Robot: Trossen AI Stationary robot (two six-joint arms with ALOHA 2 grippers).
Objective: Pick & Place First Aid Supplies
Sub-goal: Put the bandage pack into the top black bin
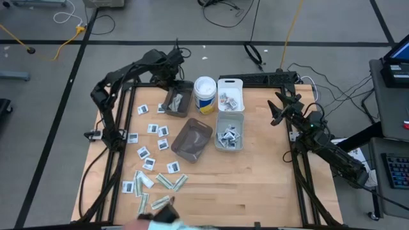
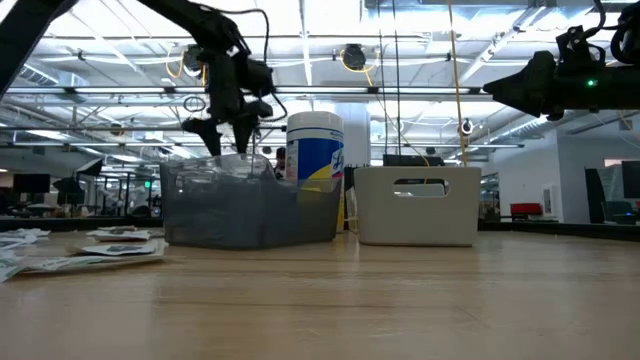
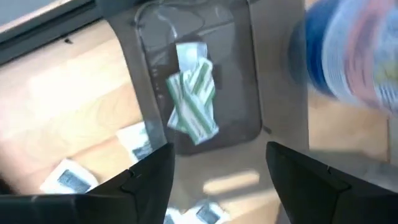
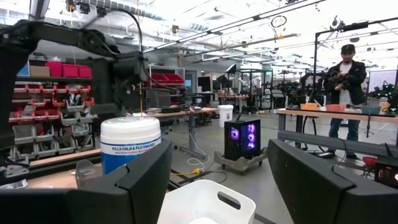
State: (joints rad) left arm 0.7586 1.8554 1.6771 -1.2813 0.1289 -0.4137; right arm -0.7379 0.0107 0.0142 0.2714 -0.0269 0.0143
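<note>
While the wooden worktop (image 1: 255, 172) carries everything, its far middle holds the containers: a smoky bin (image 1: 177, 102) at the far left of the group, a second smoky bin (image 1: 190, 140) tilted nearer the middle, and two white bins, one far (image 1: 231, 93) and one just nearer (image 1: 229, 131), both with small packets inside. A white wipes canister (image 1: 204, 94) with a blue and yellow label stands between the far smoky bin and the far white bin.

The left arm reaches in from the left, and the left tool (image 1: 171, 82) hangs above the far smoky bin with its fingers spread and nothing between them. Straight below it, on the floor of that bin, lies a small heap of green-and-white strip packets (image 3: 191, 99), apart from the fingers. In the low view the left tool is clear of the bin's rim.

The right tool (image 1: 278, 110) waits over the right side of the worktop, well apart from the bins, fingers spread wide and empty.

More supplies are scattered on the left half of the worktop: white square packets (image 1: 154, 128) with dark print left of the bins, and green-white strips (image 1: 167, 182) toward the near left edge.
</note>
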